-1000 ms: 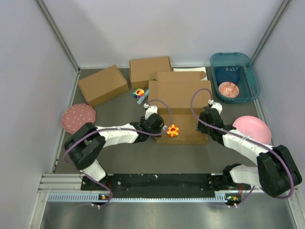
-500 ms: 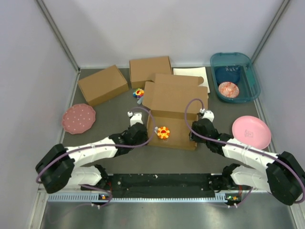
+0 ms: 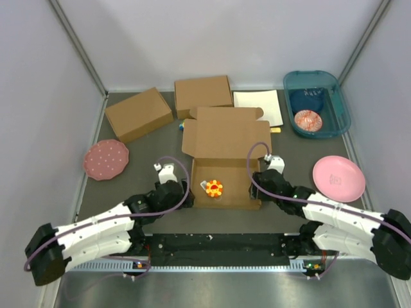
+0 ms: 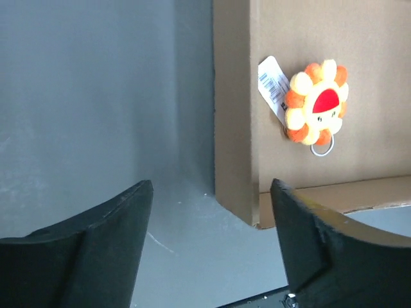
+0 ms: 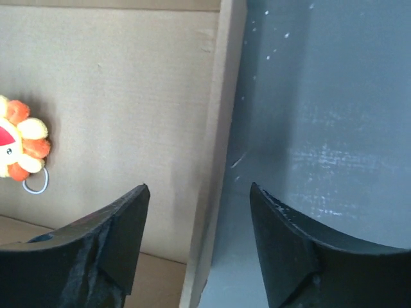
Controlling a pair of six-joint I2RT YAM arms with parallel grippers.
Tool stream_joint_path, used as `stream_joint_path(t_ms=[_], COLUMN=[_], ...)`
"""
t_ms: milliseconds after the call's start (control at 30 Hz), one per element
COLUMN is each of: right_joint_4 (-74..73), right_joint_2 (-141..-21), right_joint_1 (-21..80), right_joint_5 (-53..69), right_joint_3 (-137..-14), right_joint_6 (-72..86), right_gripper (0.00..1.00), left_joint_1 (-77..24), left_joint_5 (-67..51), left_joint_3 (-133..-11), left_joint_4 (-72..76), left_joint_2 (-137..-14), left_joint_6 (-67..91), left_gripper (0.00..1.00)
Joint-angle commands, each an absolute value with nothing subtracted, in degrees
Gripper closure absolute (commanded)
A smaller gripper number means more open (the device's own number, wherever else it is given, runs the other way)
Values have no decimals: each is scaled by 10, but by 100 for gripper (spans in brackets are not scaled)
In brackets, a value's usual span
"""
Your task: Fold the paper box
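Observation:
The paper box (image 3: 225, 138) lies open at the table's middle, a shallow brown tray with its lid flap laid back. An orange flower toy (image 3: 214, 188) sits inside the tray. My left gripper (image 3: 184, 192) is open beside the tray's left wall. In the left wrist view that gripper (image 4: 212, 186) is open with nothing in it, the box's left wall (image 4: 234, 128) and near corner just ahead, and the flower toy (image 4: 314, 102) beyond. My right gripper (image 3: 257, 183) is open at the tray's right wall. In the right wrist view it (image 5: 199, 187) straddles that wall (image 5: 225, 96).
Two ready-made brown boxes (image 3: 138, 113) (image 3: 202, 95) stand at the back left. A white sheet (image 3: 257, 107) lies behind the paper box. A teal bin (image 3: 316, 102) is at the back right, a pink plate (image 3: 338, 176) on the right, a dotted pink plate (image 3: 106, 158) on the left.
Both arms have drawn back toward the near edge, and the paper box with the flower toy has slid nearer and slightly left. The white sheet behind it now shows more.

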State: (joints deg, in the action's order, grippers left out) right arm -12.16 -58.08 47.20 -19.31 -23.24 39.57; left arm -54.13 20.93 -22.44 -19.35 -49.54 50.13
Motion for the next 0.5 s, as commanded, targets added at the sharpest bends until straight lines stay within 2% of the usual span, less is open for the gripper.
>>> stream_joint_path(t_ms=[0,133,233,267,333,367,433,467], right_joint_4=[-176,-228,-254,-260,-264,-265,-267,-267], right_joint_2=[-525,-481,-471,-463,-452,-439,-425,-412], right_joint_1=[480,478,475,474,471,468,465,464], right_joint_5=[-241,-287,-306,-309,-311,-309,-295,-288], right_joint_3=[-280,-343,-387,-394,-410,-412,-413,-413], right_joint_6=[409,381,353,340,331,325,322,321], right_gripper=[32,24,23,22,22,22,22,22], left_joint_1=[-543,-540,-524,-491,-438,-368,-263,-233], left_joint_5=[292,350,354,340,282,181,84,-17], left_joint_3=[-247,-298,-346,-360,-400,-409,-442,-463], left_joint_4=[-265,-250,-216,-187,-162,-123,-88,-87], left_joint_2=[-413,-375,-401,-429,-480,-495,-554,-582], left_joint_6=[509,465,409,381,368,355,350,350], left_gripper=[14,7,6,5,5,6,6,7])
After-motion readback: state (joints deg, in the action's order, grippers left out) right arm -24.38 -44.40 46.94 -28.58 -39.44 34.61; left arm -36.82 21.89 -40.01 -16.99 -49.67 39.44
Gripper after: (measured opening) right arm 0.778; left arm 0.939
